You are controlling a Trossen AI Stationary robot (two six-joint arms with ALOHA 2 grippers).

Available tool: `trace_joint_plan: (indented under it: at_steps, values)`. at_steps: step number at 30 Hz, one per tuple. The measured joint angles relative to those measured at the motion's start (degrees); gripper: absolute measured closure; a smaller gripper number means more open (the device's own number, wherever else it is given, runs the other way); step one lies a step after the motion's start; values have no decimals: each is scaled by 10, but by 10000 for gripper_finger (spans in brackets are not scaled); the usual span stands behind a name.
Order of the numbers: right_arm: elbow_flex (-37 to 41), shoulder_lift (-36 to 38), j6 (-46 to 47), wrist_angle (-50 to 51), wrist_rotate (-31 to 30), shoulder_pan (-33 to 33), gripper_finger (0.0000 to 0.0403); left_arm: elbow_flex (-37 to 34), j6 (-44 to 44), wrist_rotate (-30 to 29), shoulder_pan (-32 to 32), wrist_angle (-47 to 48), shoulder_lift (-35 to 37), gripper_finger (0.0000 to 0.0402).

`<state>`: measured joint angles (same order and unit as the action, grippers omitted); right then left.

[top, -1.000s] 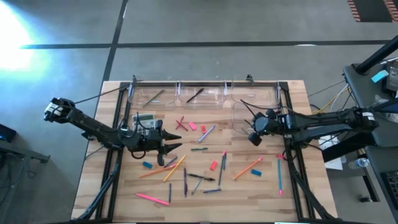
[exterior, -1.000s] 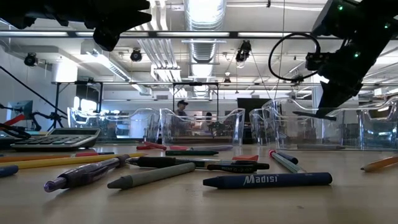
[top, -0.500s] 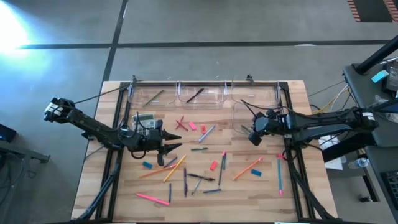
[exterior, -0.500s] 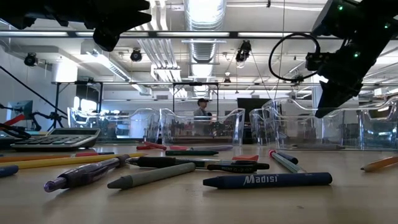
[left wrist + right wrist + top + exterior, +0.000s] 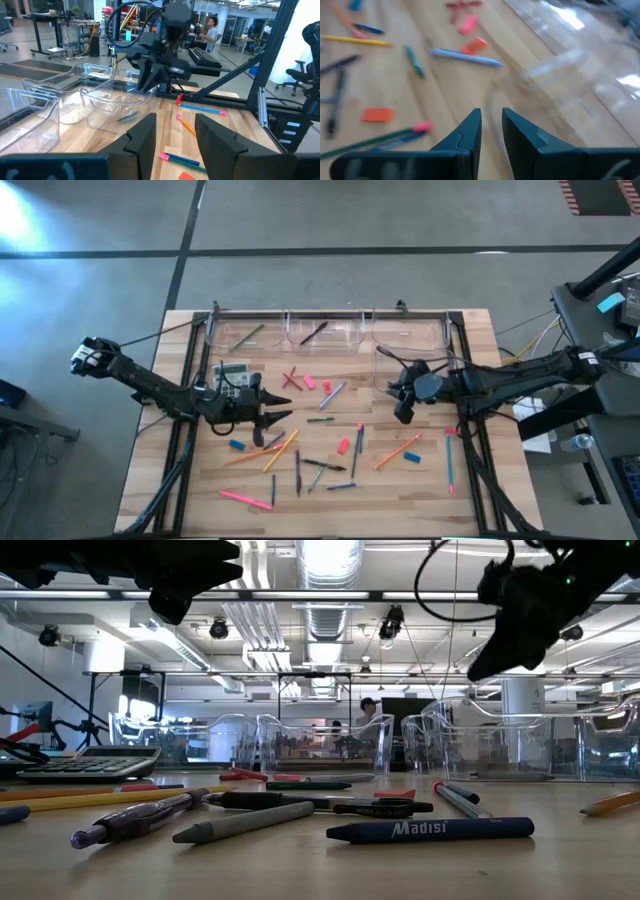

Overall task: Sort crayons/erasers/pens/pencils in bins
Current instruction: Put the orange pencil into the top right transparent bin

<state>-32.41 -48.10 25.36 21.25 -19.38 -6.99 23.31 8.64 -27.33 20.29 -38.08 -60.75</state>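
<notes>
**Right pincer empty beside the near bin; sticks on the bench waiting**

The right pincer [image 5: 402,408] is held above the bench [image 5: 400,502], at the near-left corner of the fourth of the bins [image 5: 437,356], which stands apart from the other three, on the right. Its fingers are parted by only a narrow gap and nothing is seen between them. In the left wrist view a slim grey stick [image 5: 129,116] is seen lying flat inside this bin, below the right arm. It is judged that the pincer has been raised and pointed at the middle of the bench because the next thing must be chosen there.

The left pincer [image 5: 272,418] is held over the left part of the bench, just near of the calculator [image 5: 232,372]. Its fingers are open and empty, and it points to the right, toward the loose things. It seems to be waiting.

The pencils [image 5: 398,450], the pens [image 5: 297,472] and the erasers [image 5: 343,446] lie scattered over the middle and the near part of the bench, all flat. The orange pencil nearest to the right pincer has its long axis on a diagonal, from near-left to far-right. A blue stick [image 5: 449,463] at the right edge runs almost straight from near to far. The three bins at the far edge are set side by side, and two of them hold one stick each, lying diagonally.
</notes>
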Motion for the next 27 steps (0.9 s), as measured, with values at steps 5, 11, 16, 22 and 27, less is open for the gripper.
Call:
trace_joint_plan:
  at_steps: [5, 11, 16, 22, 27]
  values:
    - [-18, 0, -9, -29, -2, -43, 334, 0, 0, 0, 0, 0, 0, 279]
    - [-21, -5, -13, -79, -18, -90, 334, 0, 0, 0, 0, 0, 0, 279]
    - [-19, -38, -36, -103, -44, -126, 333, 0, 0, 0, 0, 0, 0, 279]
    - [-18, -117, -22, -148, -62, -148, 333, 0, 0, -1, 0, 0, 0, 279]
    - [-24, -172, -41, -277, -42, -173, 332, 0, 0, -2, 0, 0, 0, 279]
